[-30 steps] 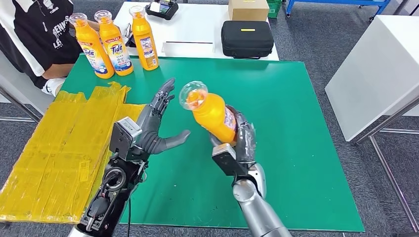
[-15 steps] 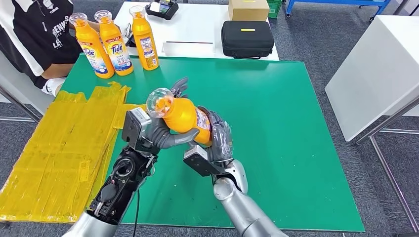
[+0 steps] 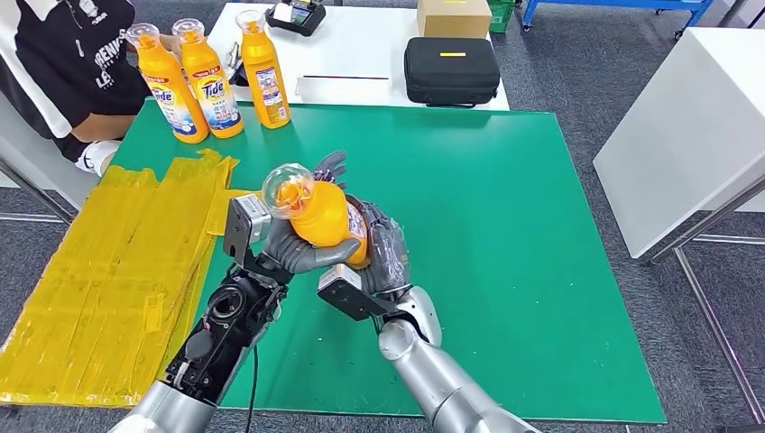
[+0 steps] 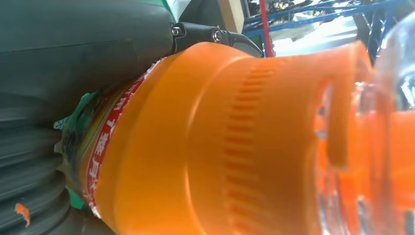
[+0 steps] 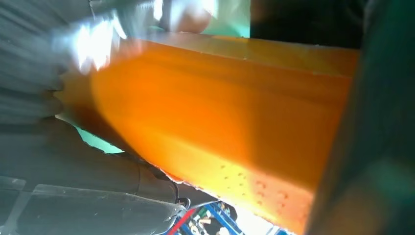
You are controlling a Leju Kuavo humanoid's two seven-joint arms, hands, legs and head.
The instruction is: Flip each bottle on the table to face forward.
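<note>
Orange bottles number four: one [image 3: 320, 213] tilted above the green mat [image 3: 505, 225], gripped by both the left hand [image 3: 289, 244] and right hand [image 3: 379, 257]; three [image 3: 209, 79] upright at the mat's far left corner. Yellow sheet [image 3: 108, 271] left of the mat, white tables [image 3: 361, 50] beyond, grey floor

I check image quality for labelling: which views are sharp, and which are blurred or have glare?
Head view: sharp and evenly lit. Left wrist view: the orange bottle is very close, soft at its clear cap. Right wrist view: blurred, with white glare near the fingers.
</note>
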